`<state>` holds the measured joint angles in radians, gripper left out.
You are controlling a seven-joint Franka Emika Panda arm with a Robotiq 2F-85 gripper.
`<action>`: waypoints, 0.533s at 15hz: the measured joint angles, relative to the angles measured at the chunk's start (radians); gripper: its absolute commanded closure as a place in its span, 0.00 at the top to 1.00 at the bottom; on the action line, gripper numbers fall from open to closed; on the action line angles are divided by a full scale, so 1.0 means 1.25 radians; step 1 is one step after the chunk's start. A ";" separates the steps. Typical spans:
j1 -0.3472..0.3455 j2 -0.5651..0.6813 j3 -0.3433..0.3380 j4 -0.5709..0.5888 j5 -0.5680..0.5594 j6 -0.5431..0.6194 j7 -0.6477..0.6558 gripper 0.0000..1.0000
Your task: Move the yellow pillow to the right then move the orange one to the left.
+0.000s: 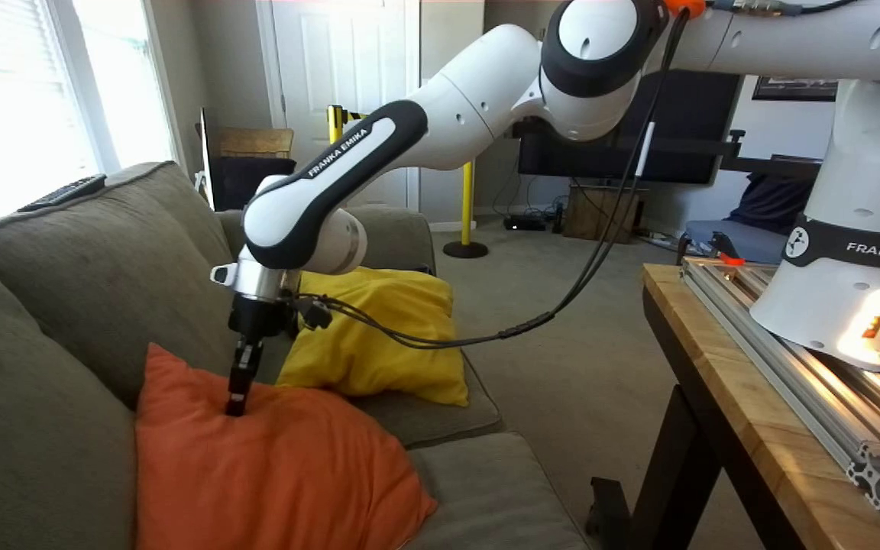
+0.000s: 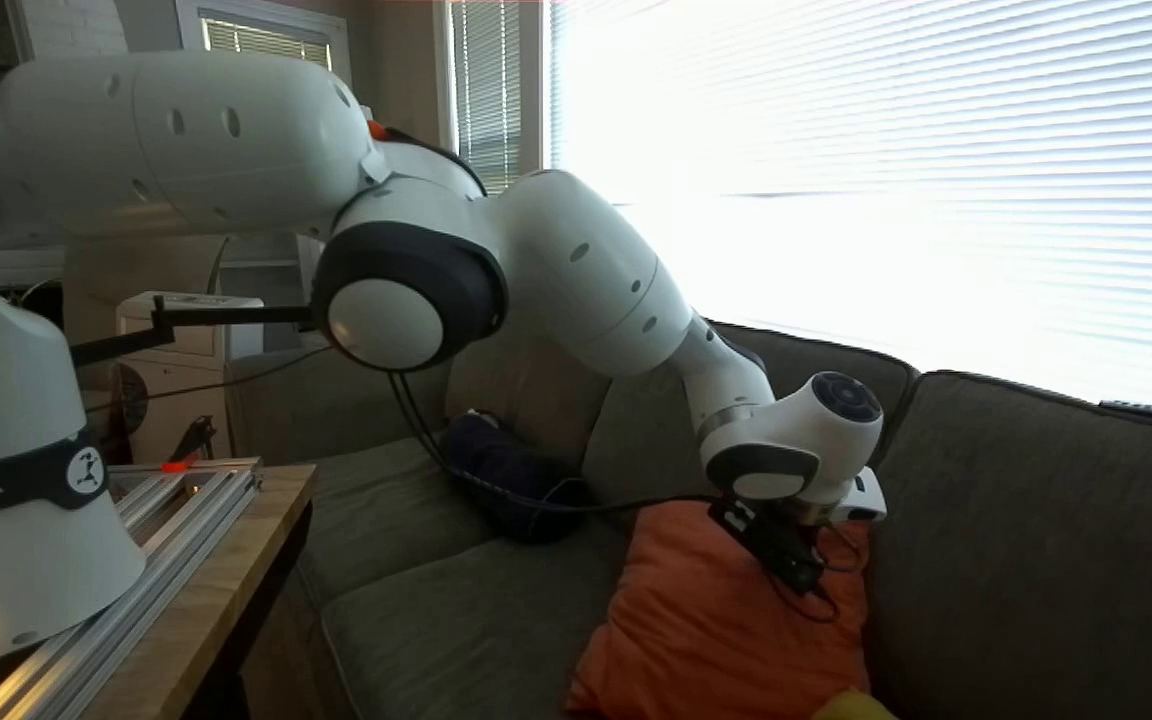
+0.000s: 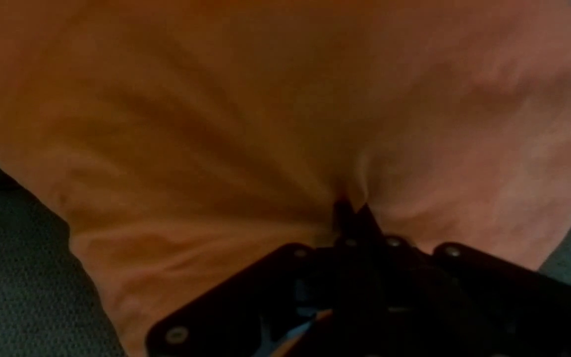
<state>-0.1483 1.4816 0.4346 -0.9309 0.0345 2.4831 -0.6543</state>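
End effector [image 1: 236, 405] pinching orange pillow [image 1: 279, 473]; seat [image 1: 490, 489] room toward front edge [image 1: 547, 495].

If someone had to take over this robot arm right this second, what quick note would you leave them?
Gripper: shut, pinching the fabric of the orange pillow.
Places: both pillows lie on the sofa, the yellow pillow on the robot's right of the orange pillow.
Done: the yellow pillow's move seems finished, judging by where it lies.
Left: move the orange pillow to the left, then let go.
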 measured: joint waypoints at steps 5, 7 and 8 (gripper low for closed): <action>0.005 -0.030 0.035 0.001 -0.001 -0.100 -0.036 0.00; 0.007 -0.050 0.044 -0.008 -0.002 -0.137 -0.043 0.00; 0.008 -0.060 0.048 -0.012 -0.002 -0.152 -0.046 0.00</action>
<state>-0.1379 1.4064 0.4945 -0.9462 0.0314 2.2935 -0.7113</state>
